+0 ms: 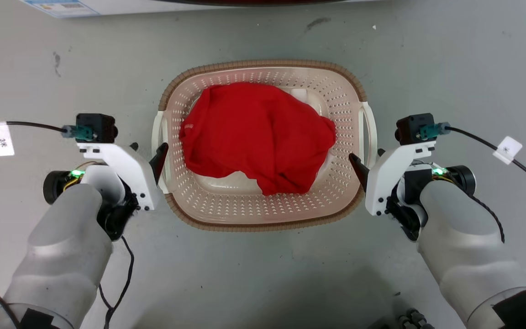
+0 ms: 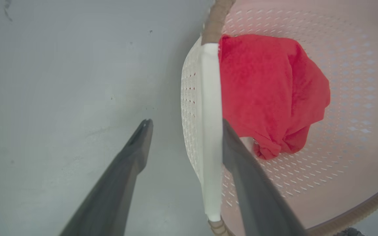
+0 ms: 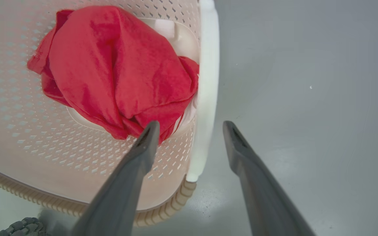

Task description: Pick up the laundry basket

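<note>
Head view: the laundry basket [image 1: 263, 214] sits mid-scene on the grey floor [image 1: 263, 274], with a red cloth [image 1: 254, 132] heaped inside. The left gripper [image 1: 148, 151] is at its left handle [image 1: 155, 132] and the right gripper [image 1: 368, 159] at its right handle [image 1: 371, 128].

Left wrist view: the fingers [image 2: 136, 154] are spread, one inside the basket and one outside, straddling the white handle.

Right wrist view: the fingers [image 3: 143, 150] are likewise spread astride the handle

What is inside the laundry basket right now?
One crumpled red cloth lies in the laundry basket, covering most of its floor. Bare perforated plastic shows around the cloth. Something white peeks out from beneath the cloth at its right side.
</note>
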Controlling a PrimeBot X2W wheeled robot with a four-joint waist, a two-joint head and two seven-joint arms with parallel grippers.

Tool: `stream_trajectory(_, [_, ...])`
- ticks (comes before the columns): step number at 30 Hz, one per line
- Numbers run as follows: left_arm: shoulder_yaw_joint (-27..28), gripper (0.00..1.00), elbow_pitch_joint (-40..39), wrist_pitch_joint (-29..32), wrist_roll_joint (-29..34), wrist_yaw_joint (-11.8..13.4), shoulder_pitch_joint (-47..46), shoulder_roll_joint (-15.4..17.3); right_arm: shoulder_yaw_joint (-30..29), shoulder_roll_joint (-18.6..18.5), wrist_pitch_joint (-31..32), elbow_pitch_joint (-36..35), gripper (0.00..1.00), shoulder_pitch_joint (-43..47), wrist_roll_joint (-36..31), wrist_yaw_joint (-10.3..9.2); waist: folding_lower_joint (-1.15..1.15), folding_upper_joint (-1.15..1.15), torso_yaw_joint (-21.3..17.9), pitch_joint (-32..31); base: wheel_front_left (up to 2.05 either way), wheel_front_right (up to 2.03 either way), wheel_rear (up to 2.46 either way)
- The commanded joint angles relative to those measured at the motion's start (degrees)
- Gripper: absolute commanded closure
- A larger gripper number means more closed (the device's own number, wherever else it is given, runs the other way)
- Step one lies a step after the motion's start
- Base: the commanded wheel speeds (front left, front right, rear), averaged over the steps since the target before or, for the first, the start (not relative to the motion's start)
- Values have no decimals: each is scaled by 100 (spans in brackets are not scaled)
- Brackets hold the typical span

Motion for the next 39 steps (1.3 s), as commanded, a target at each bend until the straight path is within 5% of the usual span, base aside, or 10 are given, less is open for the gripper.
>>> stream_trajectory(1, [-66, 0, 64, 22, -68, 14, -72, 23, 95, 2, 58, 62, 0, -138, 105, -2, -1, 0, -2, 69, 0, 0, 0])
stream_trajectory(13, [-574, 0, 394, 11, -425, 13, -496, -30, 747, 3, 276, 207, 0, -435, 765, -2, -1, 0, -17, 304, 0, 0, 0])
stream_trajectory(14, [-599, 0, 420, 19, -470, 13, -520, -40, 783, 2, 297, 216, 18, -444, 839, -2, -1, 0, -17, 315, 0, 0, 0])
stream_trajectory(15, [-623, 0, 438, 50, -527, 13, -531, -61, 839, 1, 327, 219, 78, -448, 893, -2, -1, 0, -17, 321, 0, 0, 0])
stream_trajectory(16, [-666, 64, 434, 52, -555, 13, -556, -69, 892, 2, 340, 201, 100, -453, 962, -2, -1, 0, -17, 324, 0, 0, 0])
stream_trajectory(17, [-711, 100, 439, 78, -601, 12, -571, -69, 941, 2, 340, 192, 100, -461, 1009, -2, -1, 0, -19, 326, 0, 0, 0])
stream_trajectory(27, [-1049, 100, 522, 176, -1023, 8, -583, -138, 1436, 17, 517, 224, 100, -342, 1510, 6, -1, 0, -3, 73, 0, 0, 0])
stream_trajectory(39, [-1331, 100, 768, 720, -1632, -7, -323, -390, 1883, 48, 1296, 361, 100, -200, 2078, 9, -1, 0, 95, -1078, 0, 0, 0])
